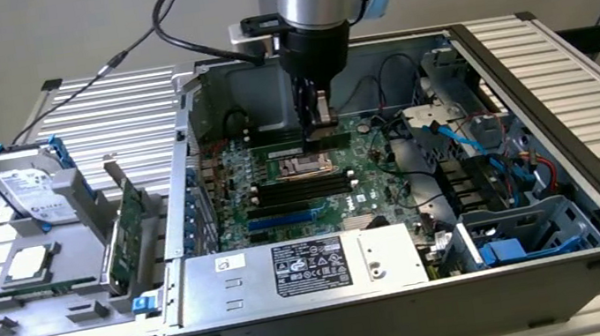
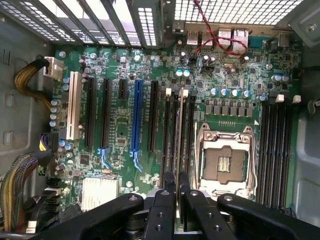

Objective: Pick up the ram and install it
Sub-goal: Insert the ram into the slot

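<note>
My gripper [image 1: 321,132] reaches down into the open computer case [image 1: 521,55], over the motherboard [image 1: 282,211]. It is shut on the ram [image 1: 279,147], a thin green stick held by its upper edge. The stick is at the black memory slots on the near side of the CPU socket [image 1: 306,165]. In the wrist view the ram [image 2: 178,125] shows edge-on between the black fingertips [image 2: 169,181], in line with the slots [image 2: 167,125] beside the socket [image 2: 224,162]. Whether it sits in a slot or hangs just above, I cannot tell.
More black memory slots [image 1: 303,187] lie on the socket's far side. The power supply [image 1: 303,266] fills the case's front. Blue cables [image 1: 450,132] and a drive cage [image 1: 524,233] sit on the exterior view's right. Outside, a grey fixture [image 1: 51,290] holds a hard drive [image 1: 29,186] and a green expansion card [image 1: 124,225].
</note>
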`<state>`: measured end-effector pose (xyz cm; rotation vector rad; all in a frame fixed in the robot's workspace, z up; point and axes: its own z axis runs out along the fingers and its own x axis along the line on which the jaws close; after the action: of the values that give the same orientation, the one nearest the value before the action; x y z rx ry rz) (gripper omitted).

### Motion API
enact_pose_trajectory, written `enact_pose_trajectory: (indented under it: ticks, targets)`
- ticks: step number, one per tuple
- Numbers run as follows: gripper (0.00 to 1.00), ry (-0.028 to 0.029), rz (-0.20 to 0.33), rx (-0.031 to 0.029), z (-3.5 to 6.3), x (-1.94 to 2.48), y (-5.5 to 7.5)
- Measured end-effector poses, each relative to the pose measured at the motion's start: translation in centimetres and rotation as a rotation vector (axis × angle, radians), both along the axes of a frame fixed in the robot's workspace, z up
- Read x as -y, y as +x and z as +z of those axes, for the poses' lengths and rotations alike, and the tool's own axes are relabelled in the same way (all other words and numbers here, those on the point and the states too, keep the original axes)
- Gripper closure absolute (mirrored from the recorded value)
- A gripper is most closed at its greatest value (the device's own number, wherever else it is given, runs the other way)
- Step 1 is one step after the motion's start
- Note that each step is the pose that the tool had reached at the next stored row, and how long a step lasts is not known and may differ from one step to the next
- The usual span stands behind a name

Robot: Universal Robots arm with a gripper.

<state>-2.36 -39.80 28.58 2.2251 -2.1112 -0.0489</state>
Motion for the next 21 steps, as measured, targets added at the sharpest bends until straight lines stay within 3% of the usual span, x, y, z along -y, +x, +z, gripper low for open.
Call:
enact_pose_trajectory:
  ticks: [8, 11, 16, 21]
  targets:
    - [0.86, -0.0021, -0.001, -0.0034, -1.09, 0.04, 0.0]
    - [0.86, -0.0035, -0.001, -0.0064, -1.39, 0.08, 0.0]
    - [0.86, -0.0073, -0.002, -0.0165, -1.77, 0.12, 0.0]
    - [0.86, -0.0077, -0.003, -0.0177, -2.58, 0.12, 0.2]
